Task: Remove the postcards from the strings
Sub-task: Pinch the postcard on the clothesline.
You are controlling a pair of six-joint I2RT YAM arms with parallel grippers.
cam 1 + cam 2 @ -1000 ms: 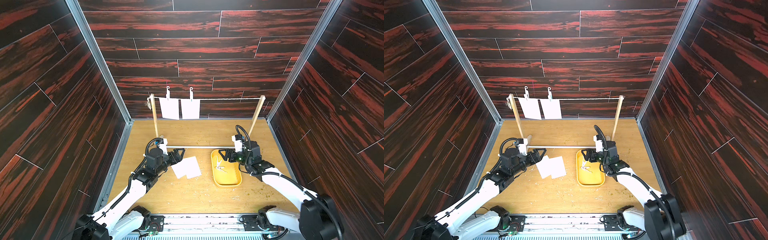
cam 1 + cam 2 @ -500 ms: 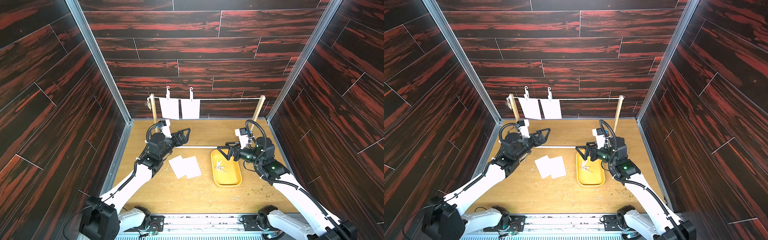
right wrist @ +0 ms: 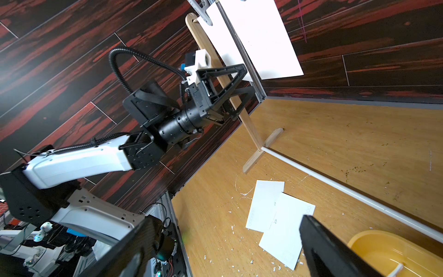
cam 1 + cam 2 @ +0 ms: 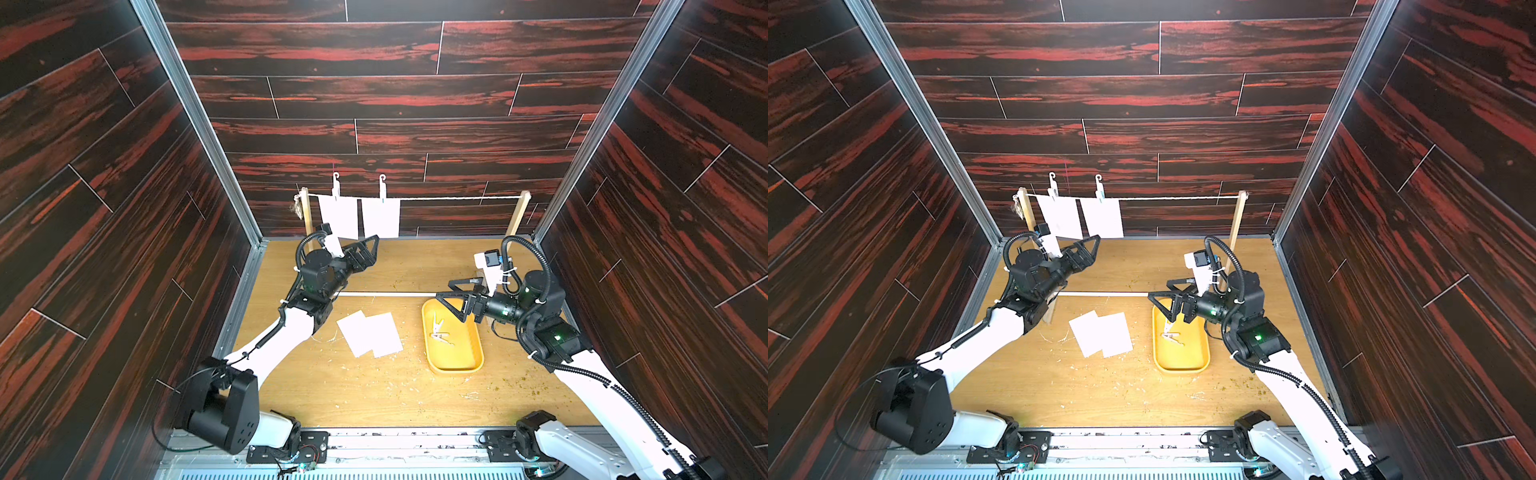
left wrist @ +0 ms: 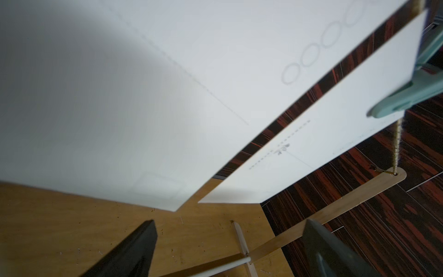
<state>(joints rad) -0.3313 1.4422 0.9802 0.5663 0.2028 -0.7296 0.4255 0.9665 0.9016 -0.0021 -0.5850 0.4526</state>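
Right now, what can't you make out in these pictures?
- Left wrist view: print on the hanging postcards is faint and blurred.
- Top views: clothespins in the yellow tray are too small to count; the right gripper covers its far end.
- Right wrist view: the tray is cut off by the picture's edge.

Top views look down from high — both wrist views share postcards [image 5: 119, 96].
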